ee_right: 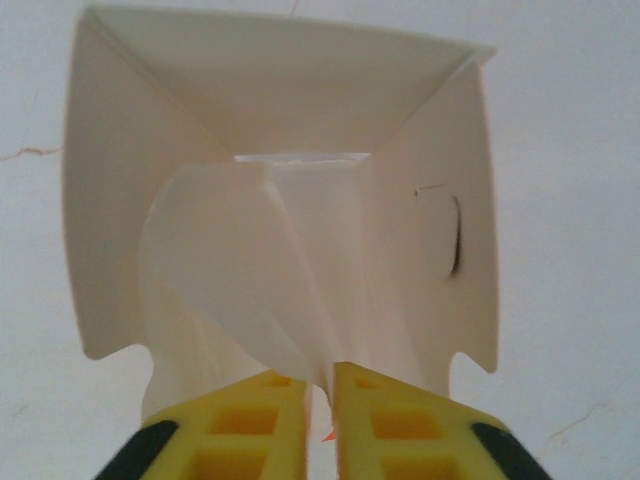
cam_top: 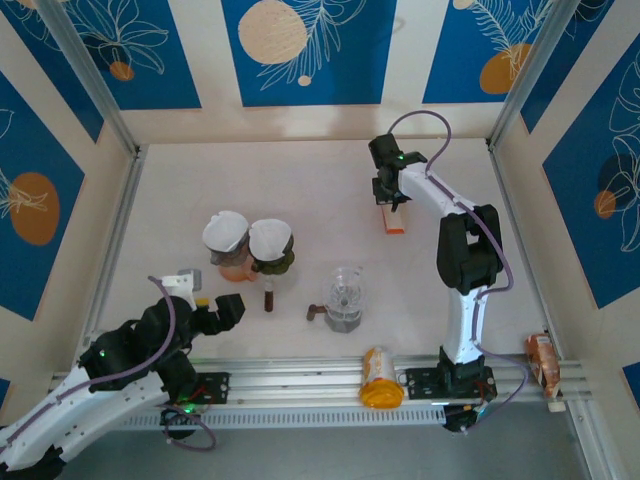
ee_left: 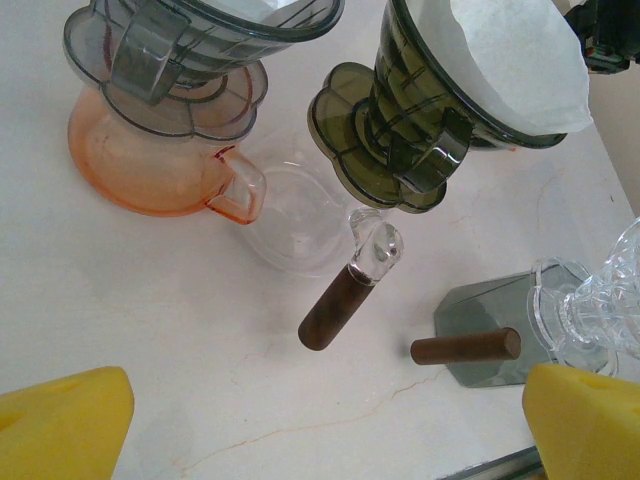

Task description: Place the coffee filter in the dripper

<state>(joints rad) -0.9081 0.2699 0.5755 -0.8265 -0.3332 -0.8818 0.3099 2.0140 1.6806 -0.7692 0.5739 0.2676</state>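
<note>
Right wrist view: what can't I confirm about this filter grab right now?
- Right wrist: how many coffee filter sheets the right gripper pinches; its jaws cover that edge.
- Top external: filter box opening, hidden under that gripper.
- Left wrist: clear dripper bowl, cut off by the right edge.

A pale, faintly veined tabletop (cam_top: 300, 190) lies evenly lit at the centre. Blue wall panels (cam_top: 340, 75) printed with white leaves and orange or cream discs stand at 9, 12 and 3 o'clock, joined by aluminium posts (cam_top: 95, 85). A slotted aluminium rail (cam_top: 300, 375) runs along 6 o'clock.
</note>
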